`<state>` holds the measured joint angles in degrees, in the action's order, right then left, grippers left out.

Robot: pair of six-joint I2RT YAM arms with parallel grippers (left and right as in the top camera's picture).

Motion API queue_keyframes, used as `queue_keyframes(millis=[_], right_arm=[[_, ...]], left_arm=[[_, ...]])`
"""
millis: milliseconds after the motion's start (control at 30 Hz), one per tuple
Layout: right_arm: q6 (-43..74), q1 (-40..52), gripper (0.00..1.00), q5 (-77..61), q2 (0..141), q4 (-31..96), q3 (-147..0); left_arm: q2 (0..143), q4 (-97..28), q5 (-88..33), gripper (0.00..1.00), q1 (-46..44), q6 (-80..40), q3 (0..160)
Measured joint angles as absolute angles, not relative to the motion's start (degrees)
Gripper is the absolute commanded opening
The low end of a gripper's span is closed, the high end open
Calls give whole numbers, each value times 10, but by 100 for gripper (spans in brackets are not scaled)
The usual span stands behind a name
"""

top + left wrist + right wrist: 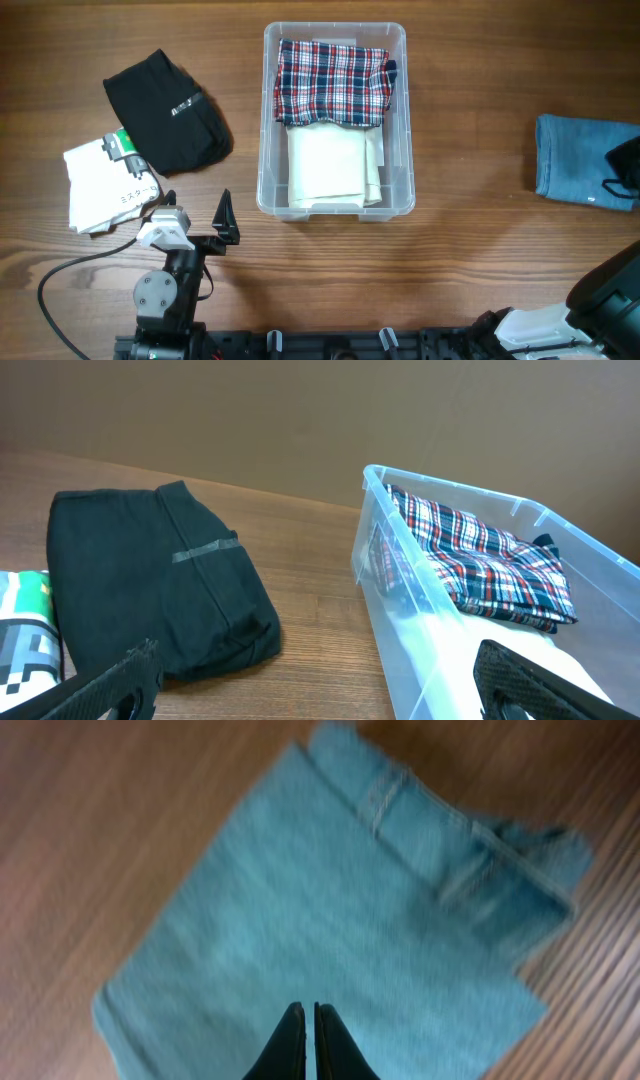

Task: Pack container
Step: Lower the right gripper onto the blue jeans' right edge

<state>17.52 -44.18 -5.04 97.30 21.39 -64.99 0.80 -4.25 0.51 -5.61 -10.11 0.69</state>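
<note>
Clear rigid plastic container holds folded plaid cloth and cream cloth. Left end effector sits released nearby. Right end effector is clenched over a soft blue cloth on the wood-grain counter.

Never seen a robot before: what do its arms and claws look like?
The black left arm has a round grey joint cap, white wrist block and black cable; the right arm shows a white shell; left gripper and right gripper have pointed black fingers.

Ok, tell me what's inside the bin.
The bin holds a plaid cloth at the far end, overlapping a folded cream cloth. Whatever lies beneath them, and the covered edge of the cream cloth, cannot be seen.
</note>
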Motion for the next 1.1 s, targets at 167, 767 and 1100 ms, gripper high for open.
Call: queue_keyframes(millis=[167,767,1100], right_arm=[[173,-442,4,-24,973,164,-650],[213,-504,4,12,1067,92,-650],[227,-506,4,-51,1135,98,-662]], left_arm=[[8,-43,5,100,-56,-101,7],[8,-43,5,100,-56,-101,7],[8,-43,5,100,-56,-101,7]])
